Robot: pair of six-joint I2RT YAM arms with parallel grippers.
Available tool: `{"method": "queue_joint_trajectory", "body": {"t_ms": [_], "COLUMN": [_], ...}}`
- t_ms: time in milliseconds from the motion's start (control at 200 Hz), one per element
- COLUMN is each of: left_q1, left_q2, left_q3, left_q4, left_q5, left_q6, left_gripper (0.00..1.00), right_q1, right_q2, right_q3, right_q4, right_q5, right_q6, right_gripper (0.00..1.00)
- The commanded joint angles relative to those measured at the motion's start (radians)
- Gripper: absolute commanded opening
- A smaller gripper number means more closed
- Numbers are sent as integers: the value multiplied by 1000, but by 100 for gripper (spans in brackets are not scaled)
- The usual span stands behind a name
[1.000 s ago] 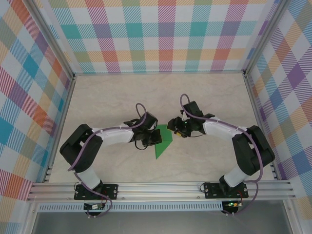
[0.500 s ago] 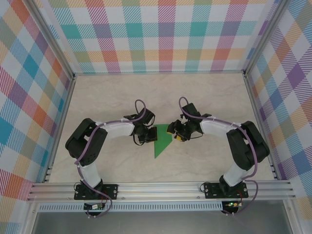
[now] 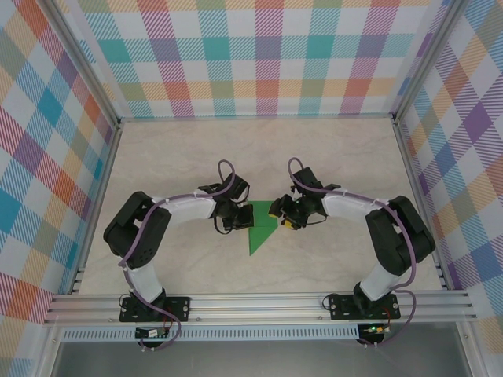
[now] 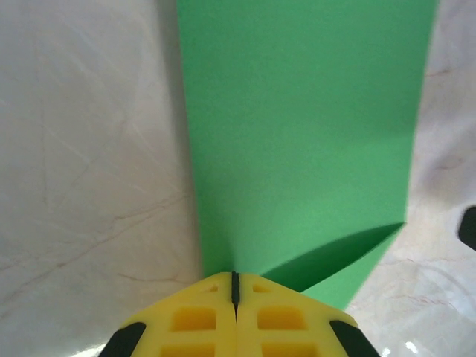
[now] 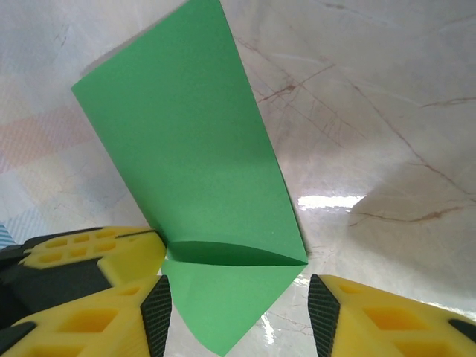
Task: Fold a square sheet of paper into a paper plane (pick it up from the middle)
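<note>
Marbled surface [image 3: 157,157], checked walls [image 3: 259,55] | folded green paper [image 3: 261,229] mid-surface, tip toward 6 o'clock | left fingers [image 4: 212,320] pressed together, pressing on its fold near the 9 o'clock edge | right fingers [image 5: 357,312] about half apart at its 3 o'clock, paper corner between them, gripping nothing | metal rail [image 3: 259,302] at 6 o'clock

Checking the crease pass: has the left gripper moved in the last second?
Yes. The left gripper, shut, has drawn slightly left toward the left side rail, uncovering more of the green paper.
</note>
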Motion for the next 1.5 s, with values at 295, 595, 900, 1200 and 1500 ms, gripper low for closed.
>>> {"method": "queue_joint_trajectory", "body": {"t_ms": [295, 595, 900, 1200, 1500], "left_q1": [5, -18, -17, -17, -17], "left_q2": [-151, -52, 10, 28, 25], "left_q3": [-75, -55, -61, -95, -120], "left_q4": [94, 83, -7, -14, 2], "left_q5": [133, 126, 36, -44, -45], "left_q6": [6, 18, 52, 22, 14], "left_gripper": [18, 6, 0, 0, 0], "right_q1": [6, 6, 7, 8, 27], "right_q2": [-75, -70, -28, 6, 59], "right_q3": [-40, -44, -23, -11, 1], "right_q4": [1, 11, 24, 31, 70], "right_q5": [49, 49, -7, -70, -92], "right_q6": [57, 48, 18, -6, -19], "right_gripper": [57, 63, 63, 58, 49]}}
